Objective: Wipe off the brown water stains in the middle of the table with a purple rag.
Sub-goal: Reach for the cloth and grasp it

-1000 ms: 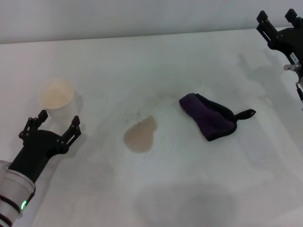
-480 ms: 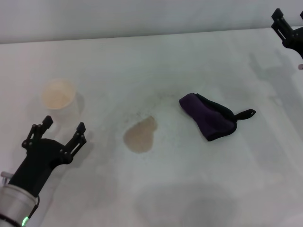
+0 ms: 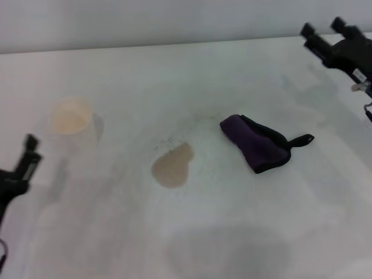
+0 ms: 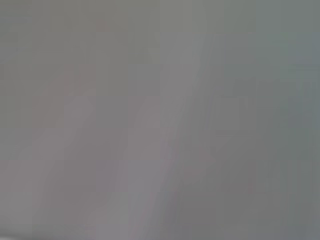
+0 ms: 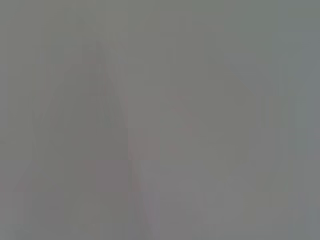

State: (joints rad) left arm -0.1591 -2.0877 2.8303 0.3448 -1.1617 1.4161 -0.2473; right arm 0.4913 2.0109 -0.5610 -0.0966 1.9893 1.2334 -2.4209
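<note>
The brown water stains point(image 3: 172, 165) form one tan heart-shaped blotch in the middle of the white table point(image 3: 192, 75). The purple rag point(image 3: 257, 144) lies bunched to the right of the blotch, a short gap away, with its black loop tab pointing right. My right gripper point(image 3: 323, 28) is open and empty, high over the far right corner, well beyond the rag. My left gripper point(image 3: 23, 156) is at the left edge, blurred and mostly out of view, open and empty. Both wrist views show only blurred grey.
A pale cream cup point(image 3: 70, 118) stands at the left of the table, beyond my left gripper. Faint grey smudges mark the tabletop around the blotch. A grey wall point(image 3: 174, 20) runs along the table's far edge.
My left gripper has drawn back from near the cup to the left edge of view. My right gripper went out to the right, then came back in at the far right corner.
</note>
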